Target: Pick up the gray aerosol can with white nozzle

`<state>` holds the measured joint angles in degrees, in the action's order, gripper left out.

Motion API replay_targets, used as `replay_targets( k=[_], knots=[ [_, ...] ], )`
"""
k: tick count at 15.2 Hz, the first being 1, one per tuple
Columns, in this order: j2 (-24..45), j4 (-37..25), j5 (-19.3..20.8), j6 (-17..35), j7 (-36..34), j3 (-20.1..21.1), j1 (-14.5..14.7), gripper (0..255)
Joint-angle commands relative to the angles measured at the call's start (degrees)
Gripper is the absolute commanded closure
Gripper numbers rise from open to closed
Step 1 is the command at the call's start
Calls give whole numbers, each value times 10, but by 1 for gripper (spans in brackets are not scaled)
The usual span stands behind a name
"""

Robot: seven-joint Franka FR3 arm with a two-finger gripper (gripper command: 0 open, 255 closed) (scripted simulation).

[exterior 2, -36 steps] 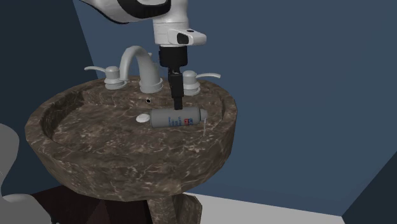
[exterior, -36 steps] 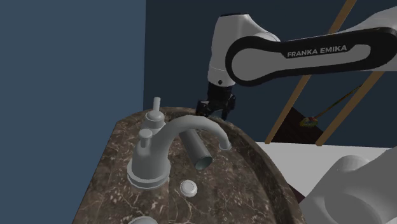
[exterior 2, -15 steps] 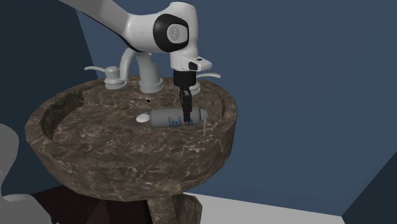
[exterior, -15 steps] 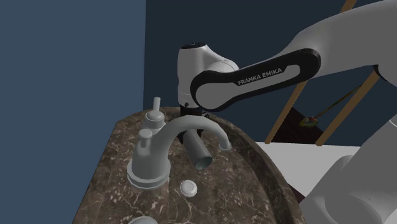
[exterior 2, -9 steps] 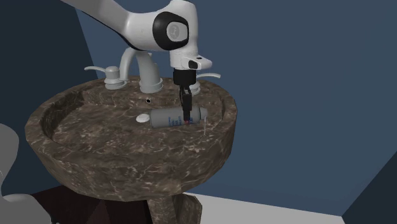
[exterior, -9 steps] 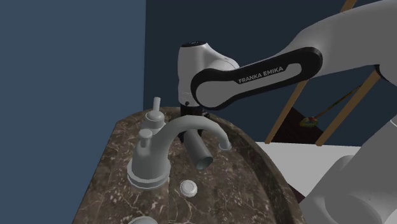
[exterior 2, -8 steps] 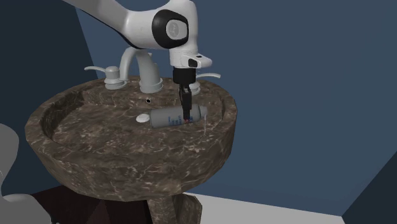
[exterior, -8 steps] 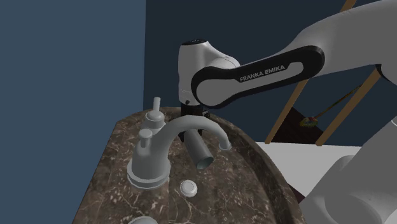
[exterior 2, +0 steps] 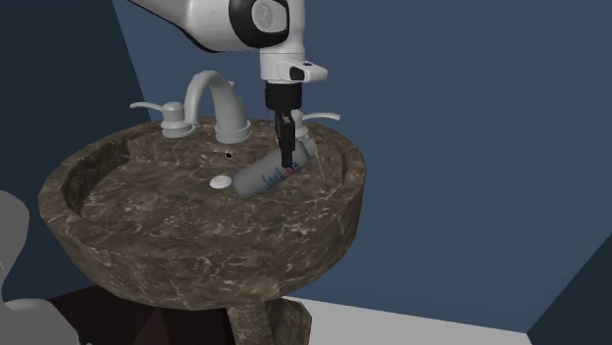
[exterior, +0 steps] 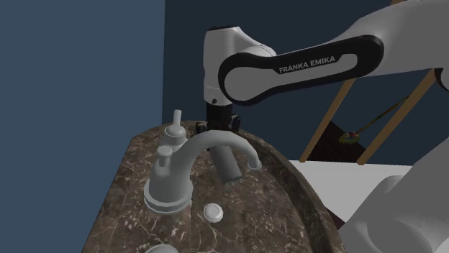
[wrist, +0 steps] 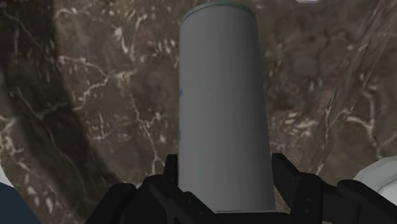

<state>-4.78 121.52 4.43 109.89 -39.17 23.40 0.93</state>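
Inside the sink's bowl: grey aerosol can (exterior 2: 263,175), a plain cylinder with small blue and red marks on its side, tilted, one end raised into the pincer, the other low over the bowl's floor, just beside the white drain stopper (exterior 2: 220,181); contact of that low end with the floor, cannot tell.
Pincer (exterior 2: 287,165): black, pointing straight down from the white wrist, clamped on the can's raised end.
Pincer in the wrist view: one finger (wrist: 167,175) pressed against each flank of the grey cylinder, jaws kept apart by the can's width, can reaching away over the veined bowl.
Can in the shoulder view: slants down below the faucet's spout, lower end turned toward the camera, greenish at its rim.
Sink (exterior 2: 108,235): round pedestal bowl, dark brown with pale veins like marble.
Overflow hole (exterior 2: 229,154): small, on the bowl's inner wall below the faucet.
Faucet (exterior: 173,176): pale grey, on the sink's rim, with a tall arched spout; crosses in front of the pincer in the shoulder view.
Faucet handles: one lever (exterior 2: 157,106) at the second exterior view's left of the spout, another (exterior 2: 319,118) at its right, just behind the pincer.
Arm (exterior: 302,68): white and black, lettered FRANKA EMIKA, reaching in from the shoulder view's right to above the bowl.
Wall (exterior: 79,65): dark blue, behind the sink.
Wooden bars (exterior: 338,115): light brown, slanting, at the shoulder view's right, well apart from the sink.
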Motion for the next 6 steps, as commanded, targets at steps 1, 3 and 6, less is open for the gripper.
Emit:
replay_targets(
  k=[1, 3, 6],
  knots=[
    [-6, -10, -2, -16, 4, -1, 0, 255],
    [-10, -22, -4, -31, 6, -2, 0, 255],
    [-13, -28, -6, -39, 8, -2, -1, 255]
  ],
)
